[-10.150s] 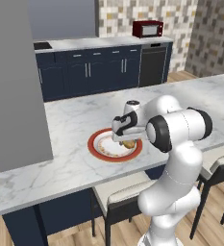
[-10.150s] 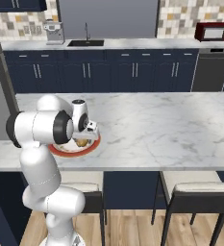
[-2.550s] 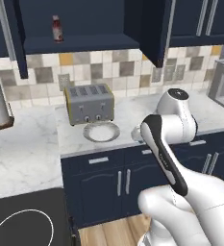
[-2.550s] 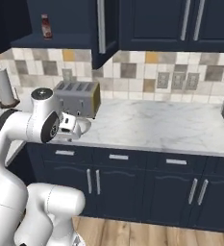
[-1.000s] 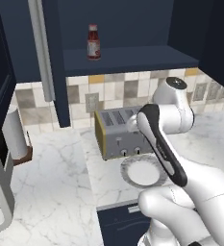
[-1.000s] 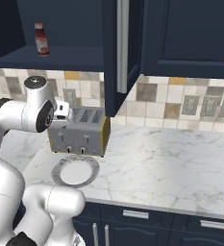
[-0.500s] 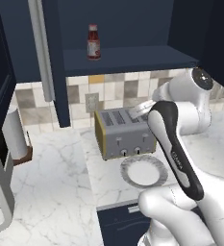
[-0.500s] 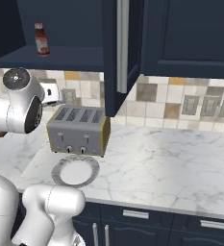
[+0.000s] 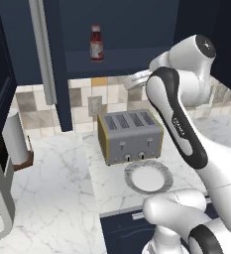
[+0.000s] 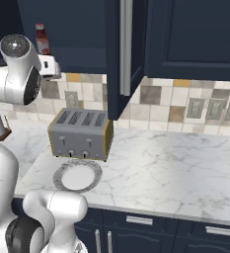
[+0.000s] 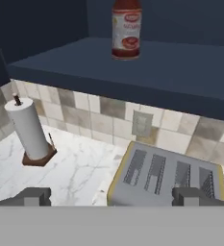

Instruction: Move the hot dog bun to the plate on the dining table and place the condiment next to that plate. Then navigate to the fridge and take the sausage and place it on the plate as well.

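Gripper jaws wide apart, holding nothing, raised above toaster, aimed toward open cabinet. Condiment stands upright on cabinet shelf, well apart from fingers.

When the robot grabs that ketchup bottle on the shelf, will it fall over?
Maybe. The ketchup bottle is tall and narrow, standing upright on the cabinet shelf, so a sideways nudge could probably tip it. Its smooth, rounded sides look somewhat slippery, and once on its side it might roll.
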Robot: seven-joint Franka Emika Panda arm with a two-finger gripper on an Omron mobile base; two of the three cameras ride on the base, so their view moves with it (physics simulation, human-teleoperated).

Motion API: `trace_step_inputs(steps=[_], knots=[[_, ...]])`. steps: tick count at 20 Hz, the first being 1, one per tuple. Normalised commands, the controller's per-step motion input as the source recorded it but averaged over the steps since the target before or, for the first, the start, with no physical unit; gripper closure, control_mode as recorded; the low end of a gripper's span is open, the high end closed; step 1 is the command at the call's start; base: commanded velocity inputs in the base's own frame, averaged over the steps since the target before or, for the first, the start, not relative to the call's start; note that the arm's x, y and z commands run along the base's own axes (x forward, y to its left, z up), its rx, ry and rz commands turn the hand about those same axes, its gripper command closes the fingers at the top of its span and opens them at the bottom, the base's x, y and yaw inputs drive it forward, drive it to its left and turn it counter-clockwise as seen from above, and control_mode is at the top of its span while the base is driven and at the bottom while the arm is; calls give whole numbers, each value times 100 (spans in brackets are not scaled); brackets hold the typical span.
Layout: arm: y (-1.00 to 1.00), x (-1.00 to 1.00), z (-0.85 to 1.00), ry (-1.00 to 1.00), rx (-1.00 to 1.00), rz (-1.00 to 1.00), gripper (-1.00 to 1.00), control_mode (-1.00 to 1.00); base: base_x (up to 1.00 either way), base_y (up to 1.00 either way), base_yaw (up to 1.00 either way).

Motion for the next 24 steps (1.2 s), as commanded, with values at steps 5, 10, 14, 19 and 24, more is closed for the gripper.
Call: trace_step_inputs(steps=[5,10,14,19,24], knots=[[19,42,50,-1,11,0,-100,-100,0,0,0],[32,62,35,-4,9,0,-100,-100,0,0,0],[37,66,36,-9,7,0,-100,-100,0,0,0],[25,49,30,-14,5,0,-100,-100,0,0,0],[4,47,19,-6,0,0,-100,-100,0,0,0]])
